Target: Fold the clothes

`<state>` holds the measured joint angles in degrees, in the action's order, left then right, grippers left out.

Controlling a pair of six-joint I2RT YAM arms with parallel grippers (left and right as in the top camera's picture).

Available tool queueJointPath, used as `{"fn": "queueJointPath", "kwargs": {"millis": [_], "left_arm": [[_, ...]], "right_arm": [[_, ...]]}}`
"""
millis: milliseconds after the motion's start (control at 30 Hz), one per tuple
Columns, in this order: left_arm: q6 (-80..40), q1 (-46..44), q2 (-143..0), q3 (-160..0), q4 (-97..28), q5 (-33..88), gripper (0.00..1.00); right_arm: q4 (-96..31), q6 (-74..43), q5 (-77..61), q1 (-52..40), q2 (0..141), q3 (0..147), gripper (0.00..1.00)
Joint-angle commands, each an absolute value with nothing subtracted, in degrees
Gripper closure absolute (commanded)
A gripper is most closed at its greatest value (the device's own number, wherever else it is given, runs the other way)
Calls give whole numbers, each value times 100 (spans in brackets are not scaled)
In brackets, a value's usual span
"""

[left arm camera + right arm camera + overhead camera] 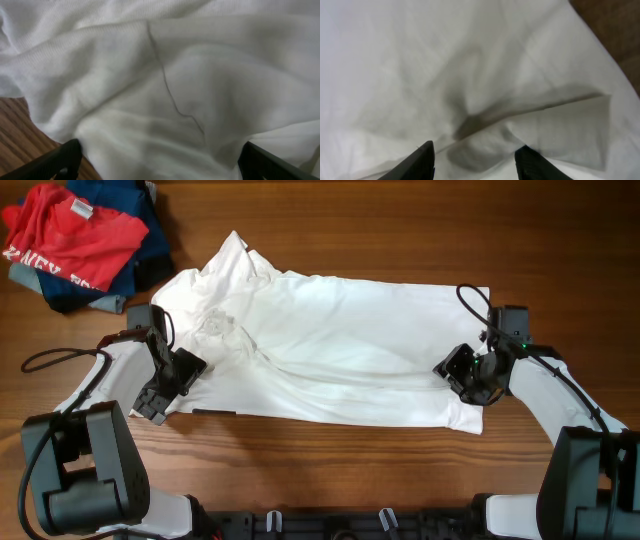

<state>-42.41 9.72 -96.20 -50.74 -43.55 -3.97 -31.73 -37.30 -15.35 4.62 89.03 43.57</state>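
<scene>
The white shirt (340,330) lies spread and wrinkled across the middle of the table, with its collar end at the upper left. My left gripper (175,375) is at the shirt's lower left edge. In the left wrist view (160,150) its fingers are wide apart, with shirt fabric (200,75) between them. My right gripper (465,370) is at the shirt's lower right edge. In the right wrist view (475,146) its fingers are apart around a raised fold of the fabric (420,60).
A red printed T-shirt (70,235) lies on navy blue garments (130,205) at the table's back left corner. A black cable (60,358) loops beside my left arm. Bare wooden table (330,480) shows along the front edge.
</scene>
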Motion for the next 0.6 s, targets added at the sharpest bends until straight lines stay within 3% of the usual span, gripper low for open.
{"fn": "queueJointPath", "kwargs": {"millis": [0,100,167,300,400,567], "left_arm": [[-4222,1050,-9719,-4974,-4198,-716,0],[-4217,1050,-9719,-4974,-3986,-720,0],[-4023,1050,-9719,-4974,-3745,-714,0],[-3830,1050,-9701,-5002,-3531,-690,0],[-3767,1050,-9555,-5124,-3656,-648,0],[-3378,991,-8659,-5446,-4014,-290,2]], "right_arm": [[-2707,-3771,-1345,440,8991,4353,48],[-2226,-3767,-1245,440,8989,4359,36],[-2141,-3767,-1083,460,8989,4427,33],[-2652,-3712,-1048,674,8989,4974,34],[-3522,-3505,-1035,851,8897,5690,44],[-4816,-2637,-1452,843,8353,6836,46]]}}
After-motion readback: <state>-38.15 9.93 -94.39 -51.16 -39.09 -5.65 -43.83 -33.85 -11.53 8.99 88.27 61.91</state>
